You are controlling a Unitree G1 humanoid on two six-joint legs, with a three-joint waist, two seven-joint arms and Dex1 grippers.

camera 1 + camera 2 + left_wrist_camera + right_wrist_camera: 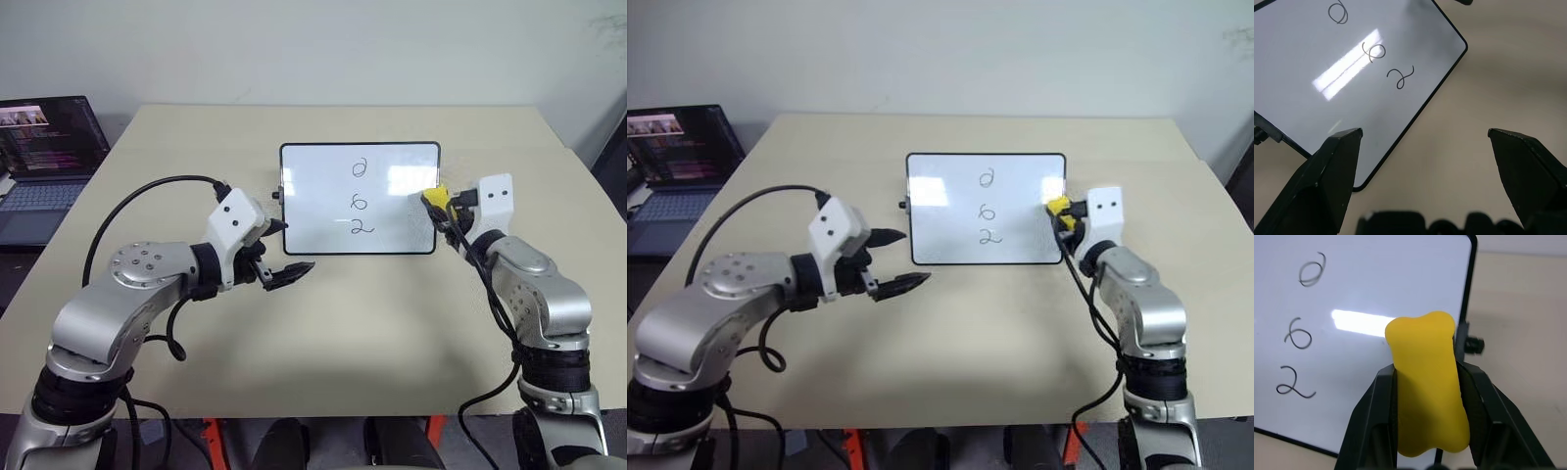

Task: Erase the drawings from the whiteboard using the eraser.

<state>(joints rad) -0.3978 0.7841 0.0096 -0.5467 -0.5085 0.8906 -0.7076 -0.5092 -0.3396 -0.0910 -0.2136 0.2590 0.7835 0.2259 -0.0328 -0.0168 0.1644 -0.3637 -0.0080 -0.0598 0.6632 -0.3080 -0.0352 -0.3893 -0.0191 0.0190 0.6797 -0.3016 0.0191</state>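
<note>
A laptop sits open off the table's left edge, its screen lit. Next in, the left gripper hangs just off the lower left corner of the board, its two black fingers spread wide with nothing between them. From its wrist, the board's corner lies beside the left finger, but whether a finger touches the frame I cannot tell.

The board stands upright in the middle of the table, long side across. The drawings run down its middle in a column: a loop on top, a 6 under it, a 2 at the bottom, all whole and unsmudged.

At the board's right edge, the right gripper is clamped tight on the eraser, a yellow block pinched by its long sides with its rounded end sticking out over the white surface, well right of the marks. Whether it touches the board I cannot tell.
</note>
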